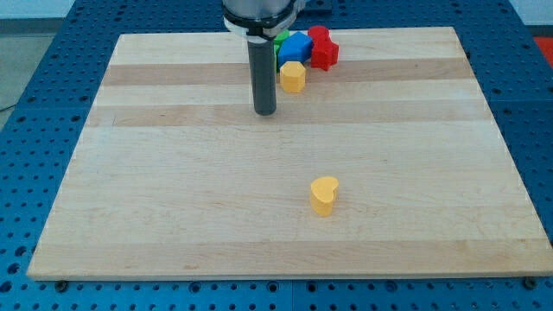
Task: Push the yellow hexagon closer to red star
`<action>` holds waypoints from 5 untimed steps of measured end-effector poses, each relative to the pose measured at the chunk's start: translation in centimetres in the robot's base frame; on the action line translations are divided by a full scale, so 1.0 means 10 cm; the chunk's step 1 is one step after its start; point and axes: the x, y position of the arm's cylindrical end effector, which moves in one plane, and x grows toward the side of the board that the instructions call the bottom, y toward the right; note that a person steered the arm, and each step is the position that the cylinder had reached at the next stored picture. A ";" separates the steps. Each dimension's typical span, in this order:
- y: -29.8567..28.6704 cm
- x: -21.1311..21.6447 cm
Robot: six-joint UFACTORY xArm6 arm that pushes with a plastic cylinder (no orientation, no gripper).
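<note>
Wooden board (173,216): yellow hexagon (293,77) upright beside red star (322,48)

Hexagon (293,76) just below the cube (298,47) — perhaps touching — star (321,47) right.

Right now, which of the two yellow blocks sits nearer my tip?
The yellow hexagon, just right of my tip beside the blue block; the yellow heart lies alone, far lower.

Two yellow blocks (293,76) (324,194), five others (321,47)
</note>
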 end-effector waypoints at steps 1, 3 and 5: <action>0.26 -0.34; 0.46 -0.41; 0.46 -0.38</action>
